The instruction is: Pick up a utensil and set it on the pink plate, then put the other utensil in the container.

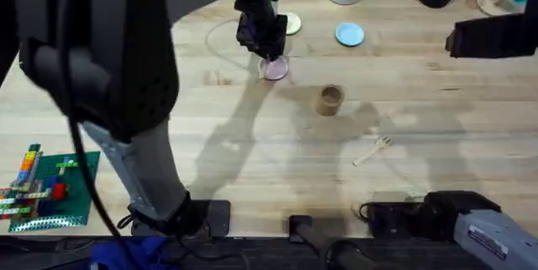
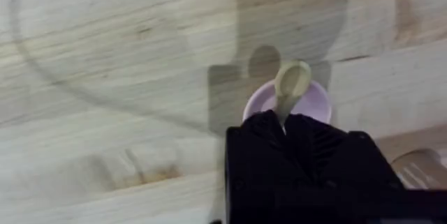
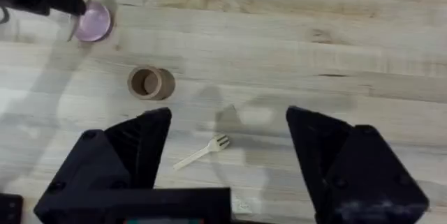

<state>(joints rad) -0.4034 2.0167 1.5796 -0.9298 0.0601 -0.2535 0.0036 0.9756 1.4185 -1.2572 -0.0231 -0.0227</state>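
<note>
My left gripper (image 2: pixel 283 123) holds the spoon (image 2: pixel 290 84) by its handle over the pink plate (image 2: pixel 314 102), while my right gripper (image 3: pixel 227 147) hangs wide open well to the right of the fork (image 3: pixel 202 152) near the cup (image 3: pixel 148 82) on the counter (image 1: pixel 252 161).

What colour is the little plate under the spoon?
Pale pink plate, under the wooden spoon; clearest in the left wrist view.

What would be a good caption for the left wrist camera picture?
Left gripper, jaws shut on the wooden spoon, holds it over the pink plate on the wooden table.
</note>
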